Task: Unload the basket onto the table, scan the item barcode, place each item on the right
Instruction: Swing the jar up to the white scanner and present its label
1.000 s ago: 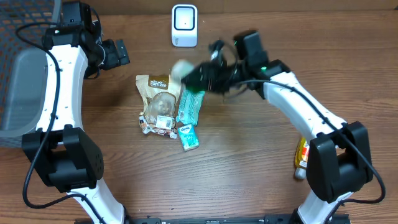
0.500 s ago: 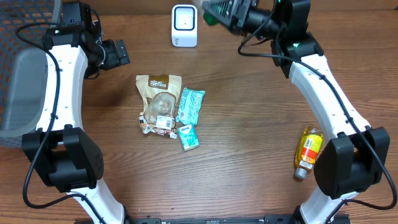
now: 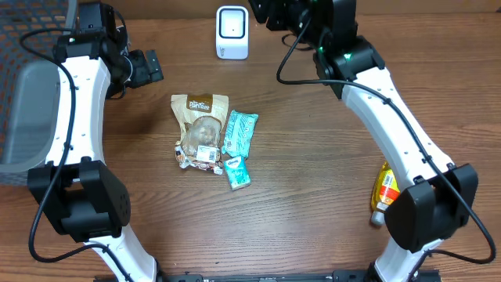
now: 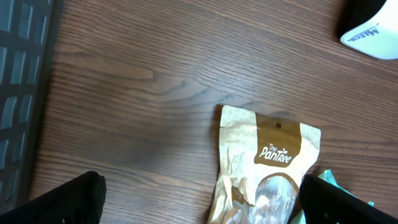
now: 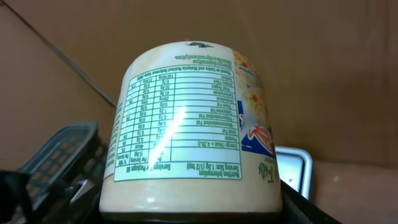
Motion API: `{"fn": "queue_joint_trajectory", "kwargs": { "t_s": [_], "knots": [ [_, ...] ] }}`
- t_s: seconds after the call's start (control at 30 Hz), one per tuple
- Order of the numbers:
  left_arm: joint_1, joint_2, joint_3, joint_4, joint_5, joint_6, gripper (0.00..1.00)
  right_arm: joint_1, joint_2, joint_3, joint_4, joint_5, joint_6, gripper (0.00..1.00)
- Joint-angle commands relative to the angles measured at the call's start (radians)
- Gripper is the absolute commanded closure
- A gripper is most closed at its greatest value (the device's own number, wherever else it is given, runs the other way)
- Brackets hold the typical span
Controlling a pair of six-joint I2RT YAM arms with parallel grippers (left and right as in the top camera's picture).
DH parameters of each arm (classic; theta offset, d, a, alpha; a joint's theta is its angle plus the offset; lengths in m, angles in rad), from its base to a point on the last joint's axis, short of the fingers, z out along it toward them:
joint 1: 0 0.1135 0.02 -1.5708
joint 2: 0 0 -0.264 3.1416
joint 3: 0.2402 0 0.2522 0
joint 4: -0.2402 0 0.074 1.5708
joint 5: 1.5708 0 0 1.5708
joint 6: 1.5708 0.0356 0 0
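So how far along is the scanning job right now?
Done: the right gripper has a tub lifted. In hand: holding it by the scanner, nutrition label showing, no barcode seen. Left: the scan itself; pouch, teal packets and bottle wait on the table.

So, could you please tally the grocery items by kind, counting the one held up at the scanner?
Pouch: 1
Teal packets: 2
Bottle: 1
Tub: 1
Total: 5
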Motion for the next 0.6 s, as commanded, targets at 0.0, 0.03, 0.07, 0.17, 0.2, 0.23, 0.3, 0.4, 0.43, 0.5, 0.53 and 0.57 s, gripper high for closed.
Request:
{"fn": "queue_joint_trajectory", "kwargs": {
  "t_s": [0.0, 0.03, 0.07, 0.17, 0.2, 0.23, 0.3, 0.4, 0.43, 0.5, 0.53, 0.57],
  "knots": [
    [-0.007, -0.014, 0.013, -0.002, 0.011, 0.016, 0.0, 0.019, 0.079, 0.105, -0.022, 0.088, -0.13, 0.79],
    [-0.007, -0.014, 0.013, -0.002, 0.01, 0.016, 0.0, 0.027, 0.106, 0.126, -0.028, 0.103, -0.158, 0.79],
    [-0.007, -0.014, 0.013, -0.002, 0.011, 0.016, 0.0, 0.035, 0.132, 0.144, -0.028, 0.114, -0.187, 0.79],
    [-0.007, -0.014, 0.013, -0.002, 0.011, 0.016, 0.0, 0.062, 0.209, 0.189, -0.023, 0.169, -0.254, 0.79],
    [-0.007, -0.014, 0.013, -0.002, 0.011, 0.016, 0.01, 0.071, 0.23, 0.19, -0.011, 0.194, -0.269, 0.79],
    [-0.007, -0.014, 0.013, -0.002, 0.011, 0.016, 0.0, 0.079, 0.249, 0.19, 0.004, 0.216, -0.287, 0.79],
    [-0.007, -0.014, 0.013, -0.002, 0.011, 0.016, 0.0, 0.093, 0.282, 0.19, 0.032, 0.249, -0.319, 0.77],
    [-0.007, -0.014, 0.013, -0.002, 0.011, 0.016, 0.0, 0.112, 0.342, 0.19, 0.098, 0.265, -0.387, 0.76],
    [-0.007, -0.014, 0.013, -0.002, 0.011, 0.016, 0.0, 0.117, 0.363, 0.19, 0.121, 0.269, -0.406, 0.76],
    [-0.007, -0.014, 0.013, -0.002, 0.011, 0.016, 0.0, 0.124, 0.405, 0.19, 0.171, 0.303, -0.414, 0.76],
    [-0.007, -0.014, 0.013, -0.002, 0.011, 0.016, 0.01, 0.124, 0.425, 0.19, 0.191, 0.321, -0.413, 0.76],
    [-0.007, -0.014, 0.013, -0.002, 0.011, 0.016, 0.0, 0.124, 0.439, 0.19, 0.204, 0.33, -0.412, 0.76]
  ]
}}
